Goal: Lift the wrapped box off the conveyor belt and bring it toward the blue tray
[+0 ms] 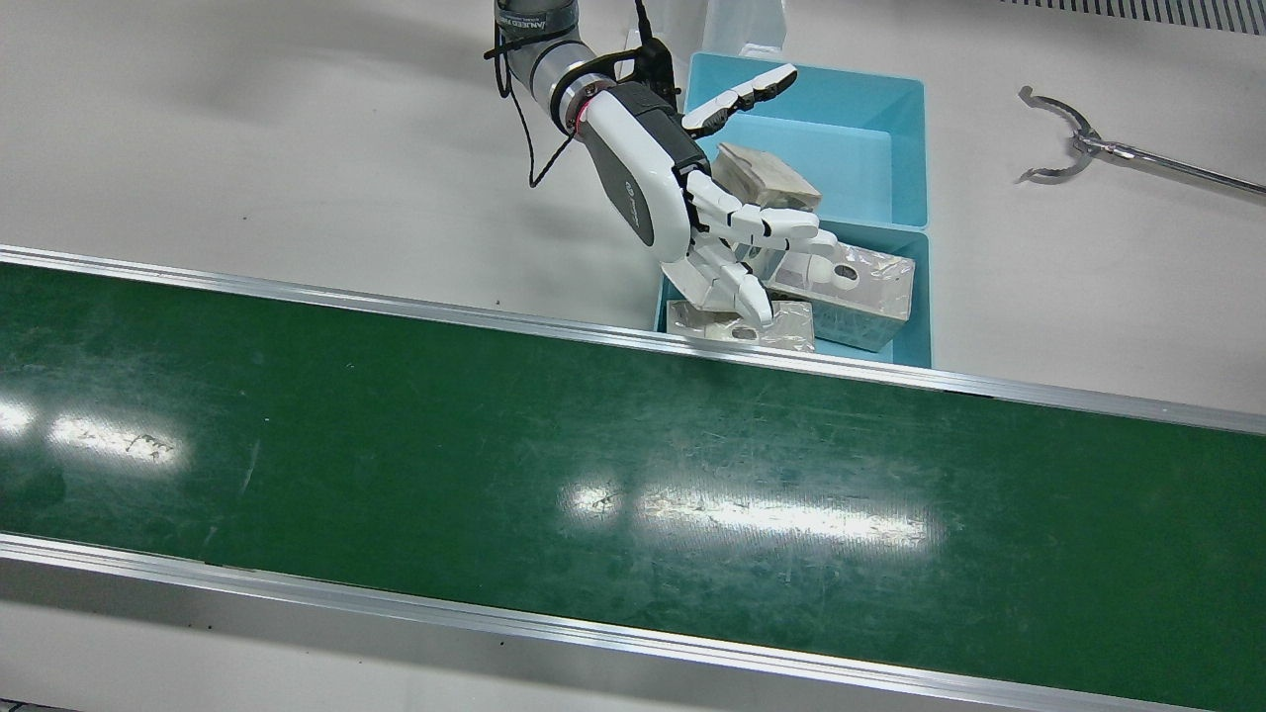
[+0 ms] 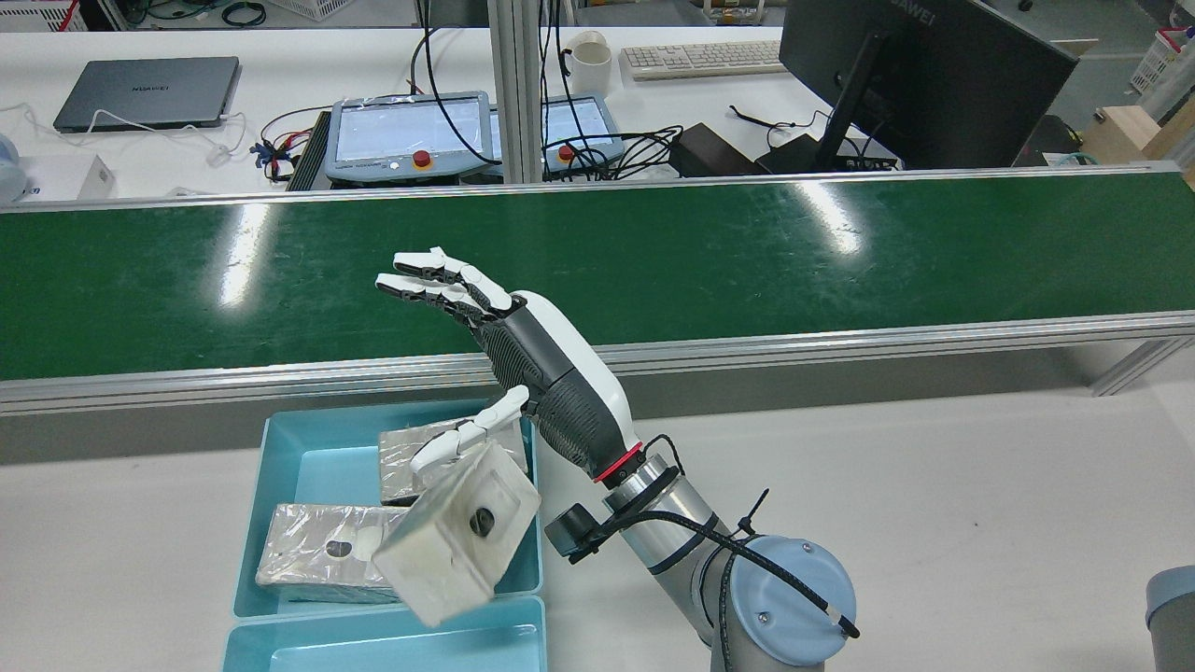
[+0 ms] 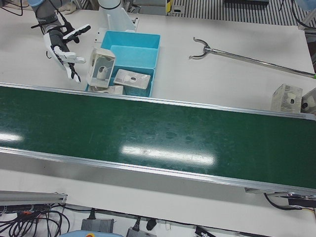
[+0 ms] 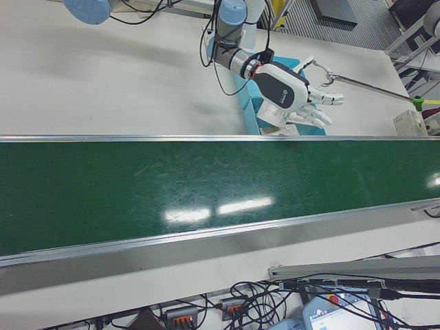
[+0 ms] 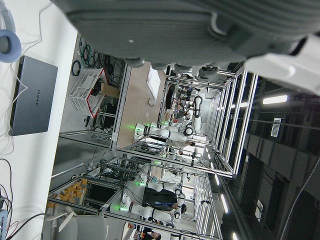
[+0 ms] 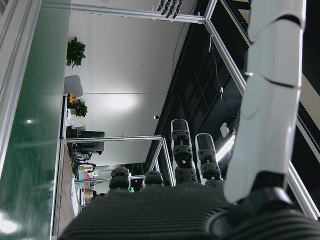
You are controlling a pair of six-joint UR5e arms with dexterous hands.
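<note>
My right hand (image 1: 692, 218) is open with fingers spread over the near blue tray (image 1: 917, 297). It also shows in the rear view (image 2: 541, 373) and the left-front view (image 3: 61, 49). The wrapped box (image 2: 457, 537) is tilted just below the thumb, over the tray's right side in the rear view. I cannot tell whether the thumb touches it. The box also shows in the front view (image 1: 767, 176) and the left-front view (image 3: 101, 68). The green conveyor belt (image 1: 593, 475) is bare. My left hand (image 5: 175, 25) shows only as a palm edge in its own view.
Two more wrapped boxes (image 1: 860, 292) (image 1: 742, 326) lie in the near tray. A second blue tray (image 1: 890, 129) sits behind it. A metal reacher tool (image 1: 1078, 143) lies on the white table. Two small wrapped boxes (image 3: 286, 96) stand by the belt's far end.
</note>
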